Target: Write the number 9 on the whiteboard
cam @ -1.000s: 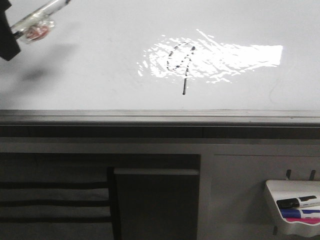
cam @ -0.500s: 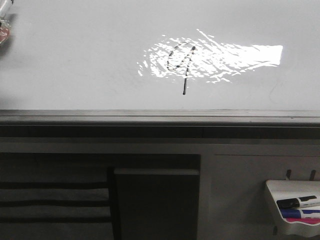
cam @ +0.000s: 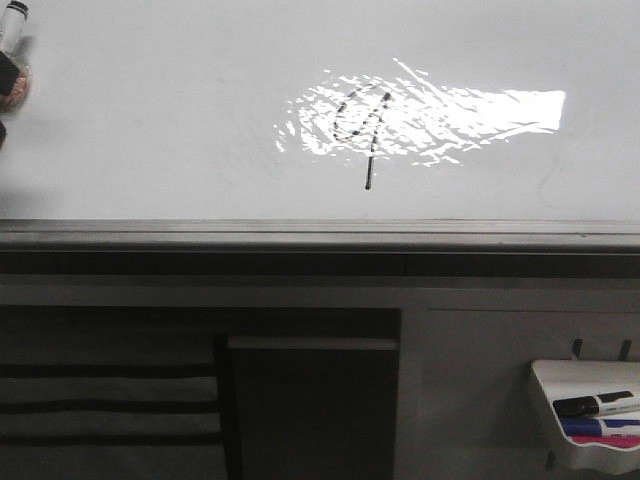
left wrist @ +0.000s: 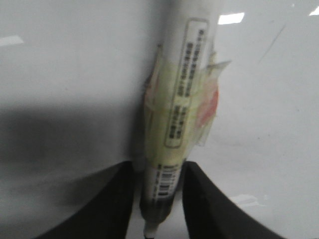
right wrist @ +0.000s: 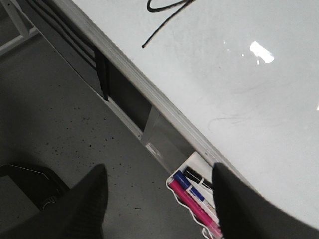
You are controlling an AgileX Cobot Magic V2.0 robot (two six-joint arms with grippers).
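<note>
A black hand-drawn number 9 [cam: 361, 125] sits in the glare patch on the whiteboard [cam: 180, 130], its loop slanted and its tail running down. Its tail end also shows in the right wrist view [right wrist: 159, 27]. My left gripper [left wrist: 158, 199] is shut on a white marker [left wrist: 182, 104] wrapped in tape. In the front view the marker [cam: 12, 45] shows only at the far left edge, well away from the figure. My right gripper [right wrist: 159, 199] is open and empty, off the board above the floor.
A dark metal rail [cam: 320, 240] runs along the whiteboard's bottom edge. A small white tray [cam: 590, 415] with black, blue and pink markers hangs at the lower right; it also shows in the right wrist view [right wrist: 194, 191]. Dark panels [cam: 310, 400] lie below the rail.
My left gripper with the marker has moved left, from the upper left of the board almost out of the front view. The 9 is unchanged.
</note>
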